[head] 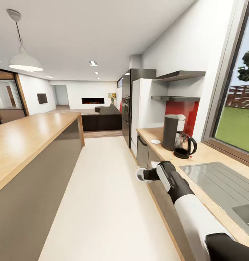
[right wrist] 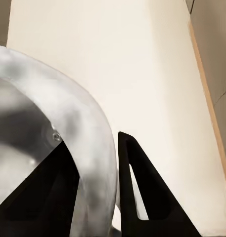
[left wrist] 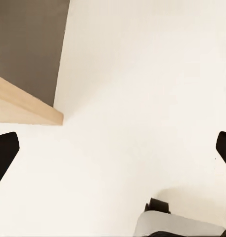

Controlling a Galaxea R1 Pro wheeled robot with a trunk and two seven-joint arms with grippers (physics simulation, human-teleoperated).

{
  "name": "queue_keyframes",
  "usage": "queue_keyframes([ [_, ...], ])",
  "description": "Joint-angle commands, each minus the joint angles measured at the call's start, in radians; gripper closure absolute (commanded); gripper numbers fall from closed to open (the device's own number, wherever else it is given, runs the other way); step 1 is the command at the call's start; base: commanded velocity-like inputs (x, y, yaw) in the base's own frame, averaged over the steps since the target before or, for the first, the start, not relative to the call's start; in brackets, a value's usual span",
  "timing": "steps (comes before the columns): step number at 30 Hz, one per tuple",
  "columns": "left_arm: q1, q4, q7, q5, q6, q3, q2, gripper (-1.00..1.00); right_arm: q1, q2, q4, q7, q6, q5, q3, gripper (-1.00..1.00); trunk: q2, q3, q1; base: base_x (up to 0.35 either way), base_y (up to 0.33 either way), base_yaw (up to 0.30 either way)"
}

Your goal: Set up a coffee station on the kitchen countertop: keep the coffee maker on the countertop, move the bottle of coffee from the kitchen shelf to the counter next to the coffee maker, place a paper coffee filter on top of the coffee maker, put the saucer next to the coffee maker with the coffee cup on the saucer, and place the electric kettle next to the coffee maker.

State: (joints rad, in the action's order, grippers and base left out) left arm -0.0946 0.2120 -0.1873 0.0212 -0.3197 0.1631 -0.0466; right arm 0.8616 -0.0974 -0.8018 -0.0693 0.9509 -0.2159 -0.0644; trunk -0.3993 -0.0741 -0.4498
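Where the room opens on the left, a long island tabletop of light wood with grey sides (head: pixel 26 137) runs away from me, and its wooden corner (left wrist: pixel 28 106) shows in the left wrist view above the pale cream floor (head: pixel 102 188). There the left jaws stand wide apart, a black fingertip (left wrist: pixel 4 153) at each edge, with nothing between them. Further right, the white-sleeved, black-gloved right arm (head: pixel 182 192) reaches forward over the floor, just off the front edge of the light wood kitchen tabletop (head: pixel 206 154). The right jaws are closed on the wall of the small plain white coffee cup (head: pixel 140 175); the right wrist view shows one black finger (right wrist: pixel 142 197) outside the cup (right wrist: pixel 88 123) and the other inside it. The cup hangs in the air over the floor, well apart from the small flat white saucer (head: pixel 155 141), which lies bare on the tabletop just beside the tall dark-grey rounded coffee maker (head: pixel 170 132). The clear-glass electric kettle with black handle and lid (head: pixel 184 145) stands close against the coffee maker's right side. Above them a thin dark-grey wall shelf (head: pixel 175 98) hangs, and nearer me lies the inset steel sink (head: pixel 219 179).
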Motion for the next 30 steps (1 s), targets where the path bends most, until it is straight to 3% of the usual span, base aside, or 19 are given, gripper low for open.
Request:
queue_keyframes([
  [1, -0.001, 0.029, 0.000, -0.002, -0.006, 0.002, -0.001, -1.00, 0.000, -0.002, 0.033, -0.006, 0.002, -0.007, -0.023, 1.00, -0.001, 0.000, 0.000, 0.000, 0.000, 0.000],
  [6, -0.010, 0.111, 0.033, -0.005, -0.012, 0.000, -0.003, -1.00, 0.000, -0.006, 0.149, -0.005, -0.002, -0.009, -0.163, 1.00, -0.001, 0.000, 0.000, 0.000, 0.000, 0.000],
  [8, -0.019, 0.126, 0.054, -0.004, -0.014, -0.001, -0.004, -1.00, 0.000, -0.005, 0.174, -0.005, -0.004, -0.009, -0.189, 1.00, -0.001, 0.000, 0.000, 0.000, 0.000, 0.000],
  [15, -0.054, 0.137, 0.137, -0.005, -0.018, -0.002, -0.025, -1.00, 0.000, 0.000, 0.214, 0.042, -0.004, -0.009, -0.206, 1.00, -0.001, 0.000, 0.000, 0.000, 0.000, 0.000],
  [19, -0.051, 0.136, 0.240, -0.008, -0.019, 0.001, -0.056, -1.00, 0.000, 0.005, 0.226, 0.072, -0.004, -0.008, -0.205, 1.00, -0.001, 0.000, 0.000, 0.000, 0.000, 0.000],
  [22, -0.045, 0.133, 0.321, -0.008, -0.021, 0.001, -0.064, -1.00, 0.000, 0.004, 0.223, 0.078, -0.004, -0.010, -0.204, 1.00, -0.001, 0.001, 0.000, 0.000, 0.000, 0.002],
  [30, -0.042, 0.131, 0.350, -0.002, -0.021, -0.006, -0.063, -1.00, 0.000, -0.003, 0.226, 0.079, -0.004, -0.011, -0.207, 1.00, -0.001, 0.010, 0.000, 0.000, 0.000, 0.063],
])
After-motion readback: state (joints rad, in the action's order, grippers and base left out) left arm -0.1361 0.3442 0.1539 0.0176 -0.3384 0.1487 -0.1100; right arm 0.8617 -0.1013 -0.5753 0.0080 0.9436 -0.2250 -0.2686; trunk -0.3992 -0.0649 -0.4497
